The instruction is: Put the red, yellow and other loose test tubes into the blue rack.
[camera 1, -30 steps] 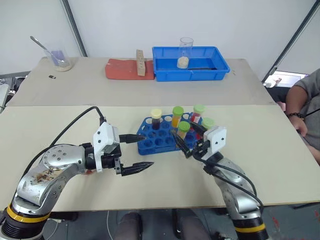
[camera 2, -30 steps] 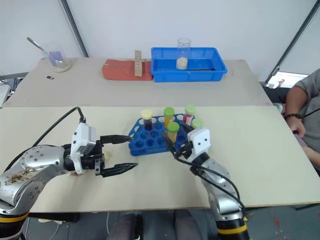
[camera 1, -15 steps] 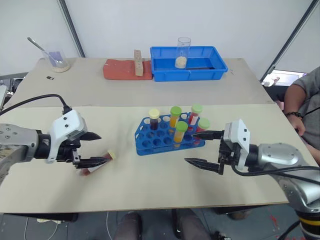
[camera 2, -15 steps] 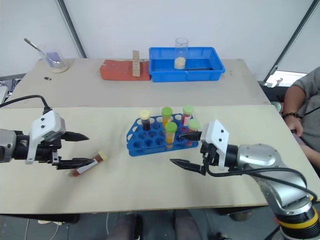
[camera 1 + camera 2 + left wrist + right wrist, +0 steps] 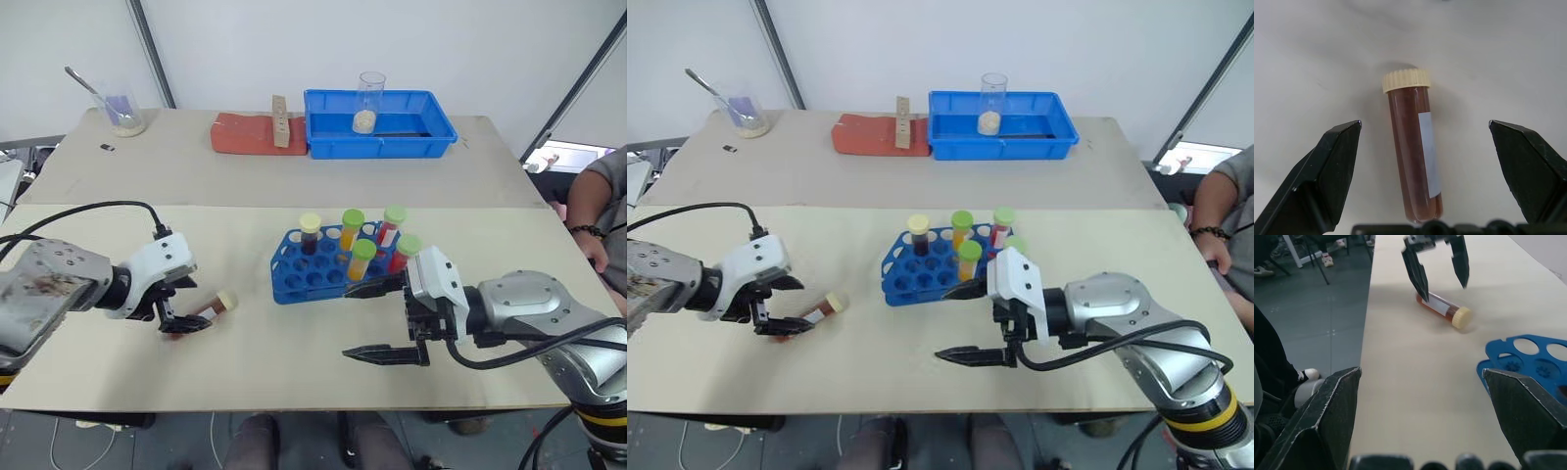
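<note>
Left eye view: five tubes stand in the rack (image 5: 328,264); one cream-capped tube (image 5: 213,308) lies on the tabletop (image 5: 294,352) between the left gripper's (image 5: 186,305) wide-open jaws — ungrasped; right gripper (image 5: 377,321) open, empty.

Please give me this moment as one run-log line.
left hand: open, astride lying cream-capped tube | right hand: open, empty, beside rack | five tubes standing in rack

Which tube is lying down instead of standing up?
The cream-capped tube with dark red-brown liquid and a white label. It lies flat on the table between the open fingers of the left gripper; the other tubes stand upright in the blue rack.
</note>
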Robot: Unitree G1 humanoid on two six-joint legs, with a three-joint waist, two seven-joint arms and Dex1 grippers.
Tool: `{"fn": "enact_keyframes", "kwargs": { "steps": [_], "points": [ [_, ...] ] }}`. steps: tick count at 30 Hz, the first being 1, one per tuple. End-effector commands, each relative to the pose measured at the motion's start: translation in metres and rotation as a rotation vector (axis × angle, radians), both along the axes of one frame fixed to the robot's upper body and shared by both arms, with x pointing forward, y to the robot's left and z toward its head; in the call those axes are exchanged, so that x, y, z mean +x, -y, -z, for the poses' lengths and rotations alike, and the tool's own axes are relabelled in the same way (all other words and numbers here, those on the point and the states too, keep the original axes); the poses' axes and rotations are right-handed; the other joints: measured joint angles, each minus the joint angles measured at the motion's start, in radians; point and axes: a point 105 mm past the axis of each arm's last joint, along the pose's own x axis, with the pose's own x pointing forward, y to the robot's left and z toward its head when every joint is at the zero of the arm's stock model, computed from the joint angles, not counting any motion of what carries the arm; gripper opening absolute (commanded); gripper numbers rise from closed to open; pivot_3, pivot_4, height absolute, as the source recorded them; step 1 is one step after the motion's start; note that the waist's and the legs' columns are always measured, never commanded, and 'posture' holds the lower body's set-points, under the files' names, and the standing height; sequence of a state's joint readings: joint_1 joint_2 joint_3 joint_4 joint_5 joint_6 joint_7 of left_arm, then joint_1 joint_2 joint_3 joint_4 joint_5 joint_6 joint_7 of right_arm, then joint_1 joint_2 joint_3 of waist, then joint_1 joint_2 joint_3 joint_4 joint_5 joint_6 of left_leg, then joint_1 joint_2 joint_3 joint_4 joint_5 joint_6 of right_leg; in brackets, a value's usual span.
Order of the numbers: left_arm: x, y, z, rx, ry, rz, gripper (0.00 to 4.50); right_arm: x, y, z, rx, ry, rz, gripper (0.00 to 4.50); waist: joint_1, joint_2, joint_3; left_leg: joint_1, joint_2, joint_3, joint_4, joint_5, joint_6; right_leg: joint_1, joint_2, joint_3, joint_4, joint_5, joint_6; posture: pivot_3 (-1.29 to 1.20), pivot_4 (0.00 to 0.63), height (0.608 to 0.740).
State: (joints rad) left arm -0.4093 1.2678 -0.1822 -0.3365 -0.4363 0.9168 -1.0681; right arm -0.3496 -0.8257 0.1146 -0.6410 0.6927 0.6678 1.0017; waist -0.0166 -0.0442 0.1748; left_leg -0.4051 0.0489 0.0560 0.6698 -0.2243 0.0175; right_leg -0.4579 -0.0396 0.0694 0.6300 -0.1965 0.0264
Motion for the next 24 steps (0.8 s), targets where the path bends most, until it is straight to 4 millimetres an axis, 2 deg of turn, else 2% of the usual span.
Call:
{"fn": "enact_keyframes", "kwargs": {
  "steps": [1,9,12,17,18,22,24],
  "points": [
    [0.004,-0.005,0.001,0.048,-0.008,0.002,4.5,-0.005,-0.003,-0.008,-0.008,0.034,-0.031,4.39,-0.001,0.0,0.0,0.0,0.0,0.0,0.0,0.0,0.0,0.0,0.0,0.0,0.0,0.0,0.0,0.0,0.15,0.74],
    [0.012,0.001,0.013,0.062,-0.032,0.01,4.5,0.009,0.0,-0.014,-0.026,0.083,0.042,4.39,0.003,0.0,0.0,-0.001,0.0,0.0,0.0,0.0,0.0,0.0,0.0,0.0,0.0,0.0,0.0,0.0,0.15,0.74],
    [0.017,0.002,0.019,0.077,-0.019,0.012,3.69,0.01,0.001,-0.016,-0.033,0.099,0.051,4.42,0.003,0.0,0.0,-0.001,0.0,0.0,0.001,0.0,0.0,0.0,0.0,0.0,0.0,0.001,0.001,0.0,0.15,0.74],
    [0.023,0.001,0.029,0.125,0.01,0.039,1.28,0.009,0.003,-0.019,-0.022,0.101,0.062,4.42,0.003,0.0,0.0,-0.001,0.0,-0.001,0.003,0.0,0.0,0.0,0.0,0.0,0.001,0.001,0.001,0.0,0.15,0.74],
    [0.024,0.002,0.031,0.132,0.016,0.047,0.97,0.009,0.004,-0.019,-0.024,0.099,0.065,4.42,0.003,0.0,0.0,-0.001,0.0,-0.001,0.003,0.0,0.0,0.001,0.0,0.0,0.001,0.001,0.001,0.0,0.15,0.74],
    [0.026,0.002,0.033,0.15,0.034,0.065,0.91,0.009,0.007,-0.02,-0.032,0.097,0.079,4.42,0.005,0.0,0.0,-0.001,0.0,-0.001,0.007,0.0,0.0,0.002,0.0,0.0,0.002,0.002,0.001,0.0,0.15,0.74],
    [0.026,0.001,0.028,0.141,0.046,0.076,0.91,0.009,0.009,-0.02,-0.04,0.095,0.088,4.42,0.005,0.0,0.0,-0.001,0.0,-0.001,0.008,0.0,0.0,0.002,0.0,0.0,0.002,0.003,0.002,0.0,0.15,0.74]
  ]
}}
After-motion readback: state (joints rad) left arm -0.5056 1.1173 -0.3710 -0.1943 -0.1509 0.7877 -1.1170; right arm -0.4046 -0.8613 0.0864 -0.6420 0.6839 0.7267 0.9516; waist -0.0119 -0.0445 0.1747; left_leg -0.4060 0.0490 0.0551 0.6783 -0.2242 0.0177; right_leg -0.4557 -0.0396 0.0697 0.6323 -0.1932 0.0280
